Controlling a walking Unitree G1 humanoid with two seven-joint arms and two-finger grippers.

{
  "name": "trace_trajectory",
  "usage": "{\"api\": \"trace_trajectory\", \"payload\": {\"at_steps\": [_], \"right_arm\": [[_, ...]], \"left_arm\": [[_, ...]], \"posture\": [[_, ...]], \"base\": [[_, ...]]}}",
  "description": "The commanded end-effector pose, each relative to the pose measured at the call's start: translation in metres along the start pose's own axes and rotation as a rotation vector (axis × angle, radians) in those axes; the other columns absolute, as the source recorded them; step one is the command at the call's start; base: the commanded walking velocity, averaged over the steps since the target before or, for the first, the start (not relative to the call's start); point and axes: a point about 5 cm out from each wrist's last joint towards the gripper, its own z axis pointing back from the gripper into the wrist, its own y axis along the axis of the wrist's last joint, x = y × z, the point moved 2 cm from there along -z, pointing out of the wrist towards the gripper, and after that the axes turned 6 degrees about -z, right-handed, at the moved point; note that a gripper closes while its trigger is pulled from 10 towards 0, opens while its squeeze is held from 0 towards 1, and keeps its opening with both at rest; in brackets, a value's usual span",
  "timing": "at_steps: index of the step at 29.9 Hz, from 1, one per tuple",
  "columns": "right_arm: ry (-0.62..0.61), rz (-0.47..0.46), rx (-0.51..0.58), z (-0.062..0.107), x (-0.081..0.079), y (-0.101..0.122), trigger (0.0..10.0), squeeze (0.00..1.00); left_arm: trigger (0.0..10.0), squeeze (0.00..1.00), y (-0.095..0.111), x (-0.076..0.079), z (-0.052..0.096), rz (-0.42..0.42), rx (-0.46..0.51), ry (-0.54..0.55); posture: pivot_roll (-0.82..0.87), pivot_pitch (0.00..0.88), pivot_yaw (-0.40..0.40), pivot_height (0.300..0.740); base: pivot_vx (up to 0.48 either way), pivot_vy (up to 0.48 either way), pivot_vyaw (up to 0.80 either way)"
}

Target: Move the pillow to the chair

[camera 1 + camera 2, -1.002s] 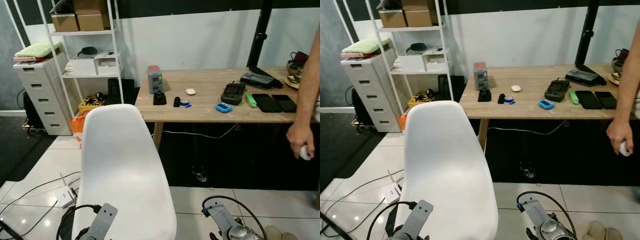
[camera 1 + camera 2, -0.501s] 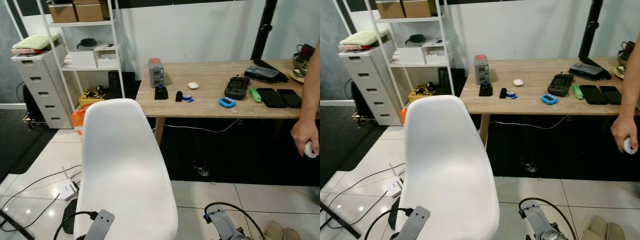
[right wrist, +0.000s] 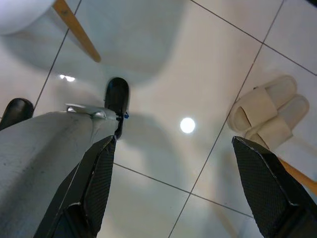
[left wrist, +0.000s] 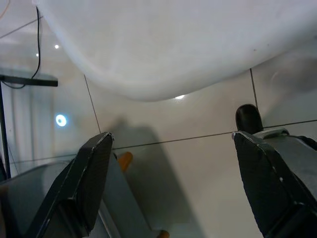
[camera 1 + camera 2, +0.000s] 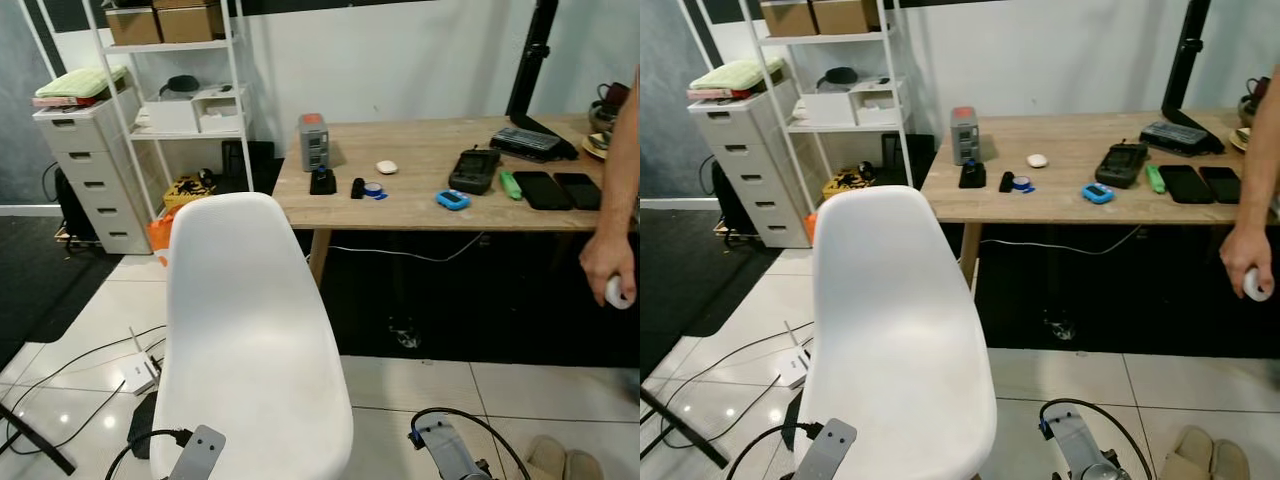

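Between your wide-open left end effector (image 4: 171, 183) and right end effector (image 3: 171, 186), the upright white chair (image 5: 250, 340) stands; floor beyond lies open.

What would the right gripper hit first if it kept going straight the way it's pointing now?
Probably the tiled floor. The open right gripper points down at bare tile, with pale slippers off to one side of its line.

My head stereo pair looks forward and down from just in front of the white moulded plastic chair (image 5: 250, 330); both eyes share it and the long light-wood table (image 5: 1080, 195) beyond. My left wrist camera faces down at the glossy pale floor tiles (image 4: 198, 144), close under the chair's shell. My right wrist camera faces down at the same tiles and a pair of beige slippers (image 3: 270, 116).
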Motion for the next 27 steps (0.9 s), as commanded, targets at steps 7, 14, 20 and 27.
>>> {"api": "trace_trajectory", "payload": {"at_steps": [7,14,20,27], "right_arm": [[0.009,-0.019,0.025,-0.0006,-0.0054,0.0048,10.0,0.0],[0.008,-0.022,0.029,-0.0007,-0.0056,0.0056,10.0,0.0],[0.01,-0.019,0.029,-0.0007,-0.0057,0.0053,10.0,0.0],[0.011,-0.016,0.027,-0.0007,-0.0059,0.0045,10.0,0.0]], "left_arm": [[10.0,0.0,-0.0063,-0.0086,0.0008,-0.003,-0.014,0.022],[10.0,0.0,-0.0049,-0.0099,0.0008,0.002,-0.004,0.037],[10.0,0.0,-0.0067,-0.0088,0.0009,0.037,-0.013,0.038],[10.0,0.0,-0.0059,-0.0081,0.0009,0.009,-0.006,0.028]], "posture": [[-0.18,0.055,0.006,0.74],[-0.18,0.049,0.005,0.74],[-0.18,0.041,0.005,0.74],[-0.18,0.038,0.004,0.74]], "base": [[-0.467,0.0,0.0],[-0.48,0.0,0.0],[-0.08,0.0,0.0],[0.0,0.0,0.0]]}}
